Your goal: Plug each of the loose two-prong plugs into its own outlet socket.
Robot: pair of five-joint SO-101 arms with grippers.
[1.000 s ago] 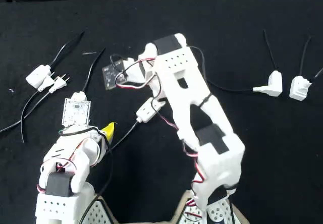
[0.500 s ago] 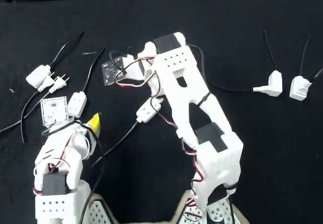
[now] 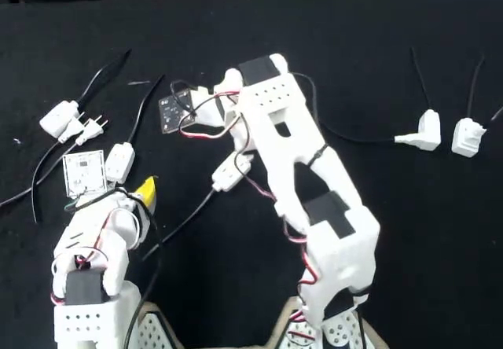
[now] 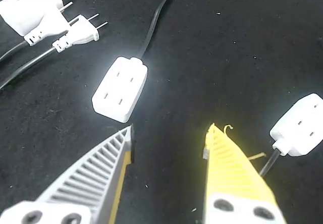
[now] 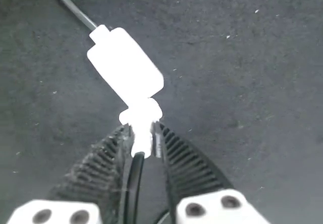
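High view: left arm point(image 3: 102, 231) has drawn back to the near-left corner of the desk point(image 3: 220, 286), uncovering an outlet socket point(image 3: 119, 162). Left wrist view: left end effector point(image 4: 169, 129), spread apart, faces it; loose plug point(image 4: 81, 30) beyond. Right wrist view: right end effector point(image 5: 143, 130) clamps a plug point(image 5: 141, 115), apparently seated in a second socket point(image 5: 125, 65).

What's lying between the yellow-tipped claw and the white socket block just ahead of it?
Nothing. In the left wrist view, the stretch between the open left claw and the socket block is bare black table.
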